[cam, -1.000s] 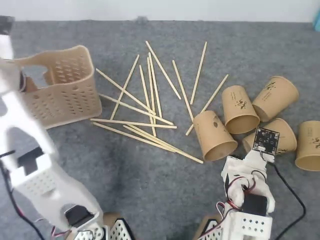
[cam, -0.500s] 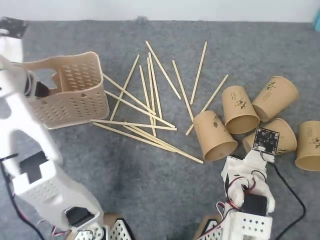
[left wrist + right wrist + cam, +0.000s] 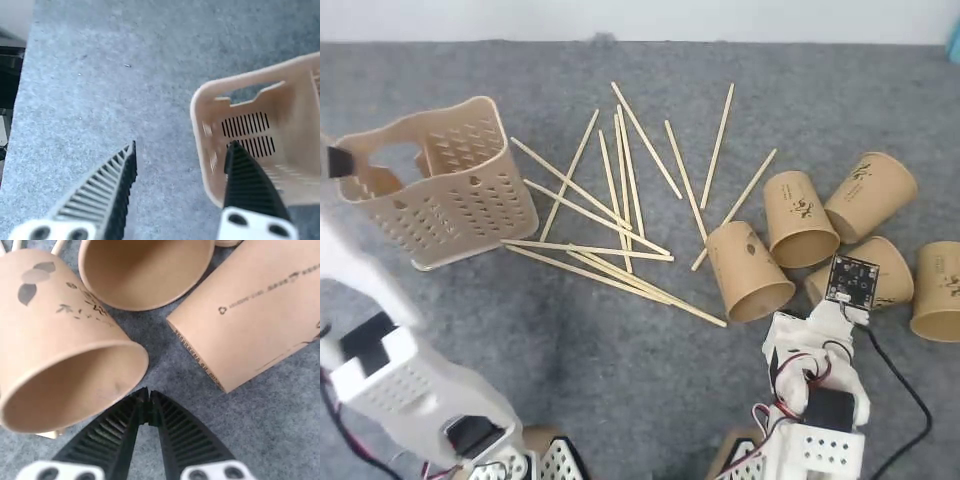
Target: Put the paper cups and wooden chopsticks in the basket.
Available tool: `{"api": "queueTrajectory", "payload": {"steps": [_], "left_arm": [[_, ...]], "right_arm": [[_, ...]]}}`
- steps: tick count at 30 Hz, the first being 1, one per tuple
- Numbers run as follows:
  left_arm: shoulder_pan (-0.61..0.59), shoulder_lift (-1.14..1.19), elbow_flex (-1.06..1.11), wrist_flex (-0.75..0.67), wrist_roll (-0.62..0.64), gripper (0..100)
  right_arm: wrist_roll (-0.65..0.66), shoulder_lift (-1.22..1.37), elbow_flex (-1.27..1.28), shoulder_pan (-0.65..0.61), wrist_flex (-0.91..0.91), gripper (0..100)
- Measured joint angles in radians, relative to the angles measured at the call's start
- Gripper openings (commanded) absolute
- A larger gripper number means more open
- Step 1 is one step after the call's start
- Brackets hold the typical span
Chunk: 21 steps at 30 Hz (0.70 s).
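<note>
This is looking like a robotics lab or a hobby test bench. A grey felt mat point(image 3: 620, 380) is serving as the work surface, with a plain white wall point(image 3: 620, 18) behind. The left arm point(image 3: 405, 385) and the right arm point(image 3: 815, 440), both of white plastic, are standing at the near edge, and the right one is carrying loose wires point(image 3: 828, 366) and a bare camera board point(image 3: 851, 281).

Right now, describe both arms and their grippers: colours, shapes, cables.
Both arms are white plastic shells with black motor blocks. The left arm has a perforated panel and thin red and black wires. The right arm carries a small black camera board, a black cable and red wires. The left gripper and right gripper have black ribbed tapered fingers on white bases.
</note>
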Motion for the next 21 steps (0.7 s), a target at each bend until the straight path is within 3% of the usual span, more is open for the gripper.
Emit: {"api": "queueTrajectory", "payload": {"steps": [6,14,21], "left_arm": [[0.029,-0.066,-0.077,0.000,0.236,26],[0.334,-0.348,0.221,0.000,0.431,26],[0.506,-0.356,0.350,-0.006,0.598,26]], "right_arm": [[0.000,0.000,0.000,0.000,0.000,0.8],[0.000,0.000,0.000,0.000,0.000,0.8],[0.000,0.000,0.000,0.000,0.000,0.8]]}}
